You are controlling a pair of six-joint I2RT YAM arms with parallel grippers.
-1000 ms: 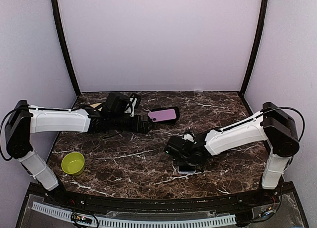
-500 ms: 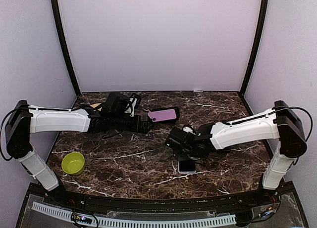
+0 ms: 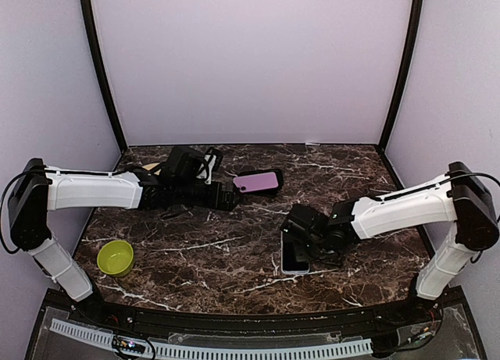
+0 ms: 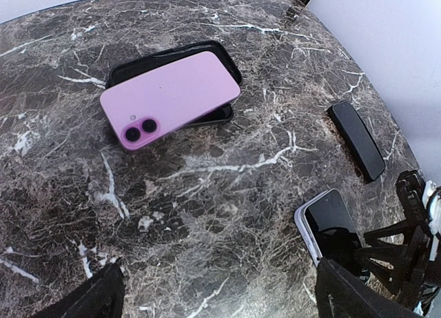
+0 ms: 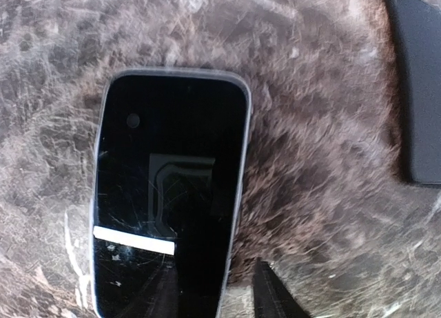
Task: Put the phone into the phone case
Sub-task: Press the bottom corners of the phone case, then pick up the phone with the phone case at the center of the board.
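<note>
Marble table [image 4: 227,214]; left wrist view: phone [image 4: 172,97] apparently askew atop case [image 4: 219,116].

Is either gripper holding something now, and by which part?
Nothing is held. The left gripper is open over the table; the right gripper, mostly closed, hangs above the phone lying flat, screen up.

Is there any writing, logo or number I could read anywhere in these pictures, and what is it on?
There is no readable text in any view.
The pink phone: its back shows only two camera lenses, no logo or writing.
The dark-screened phone: a white strip of reflected light shows on the glass, nothing to read.
The flat black slab: plain, no marking visible.
</note>
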